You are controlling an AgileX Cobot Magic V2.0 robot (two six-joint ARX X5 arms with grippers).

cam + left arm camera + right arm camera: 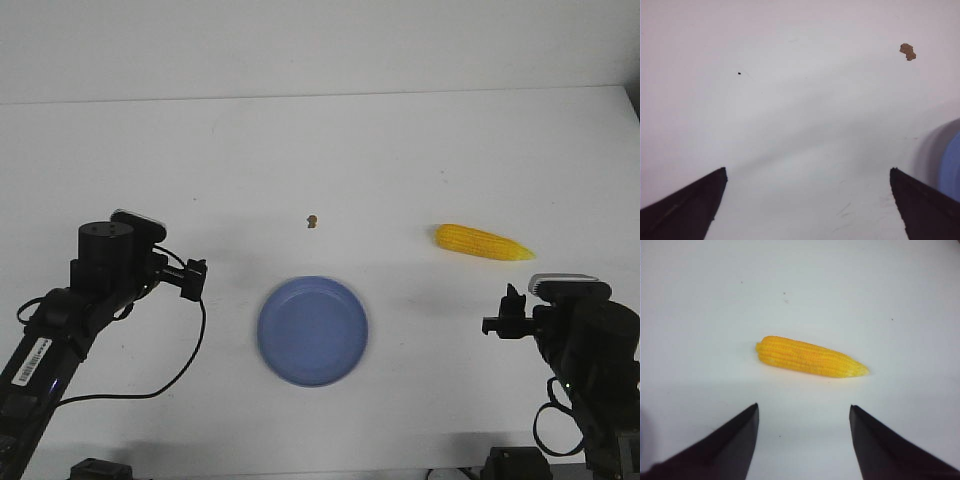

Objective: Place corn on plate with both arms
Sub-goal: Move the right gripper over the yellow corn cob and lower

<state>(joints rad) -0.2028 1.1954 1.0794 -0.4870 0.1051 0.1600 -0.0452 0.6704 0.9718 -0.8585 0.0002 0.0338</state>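
Note:
The yellow corn [484,242] lies on the white table at the right, its pointed tip toward the right edge; the right wrist view shows the corn [810,357] just beyond the fingers. The blue plate [313,330] sits at the front middle, with nothing on it; a sliver of the plate [951,167] shows in the left wrist view. My right gripper [510,305] is open, nearer the front than the corn and apart from it, seen as [805,407] in its wrist view. My left gripper [195,278] is open to the left of the plate, with bare table between its fingers [807,170].
A tiny brown speck [312,220] lies on the table behind the plate, also visible as a speck [907,51] in the left wrist view. The table's far edge [320,98] meets a pale wall. A black cable [185,360] hangs from the left arm.

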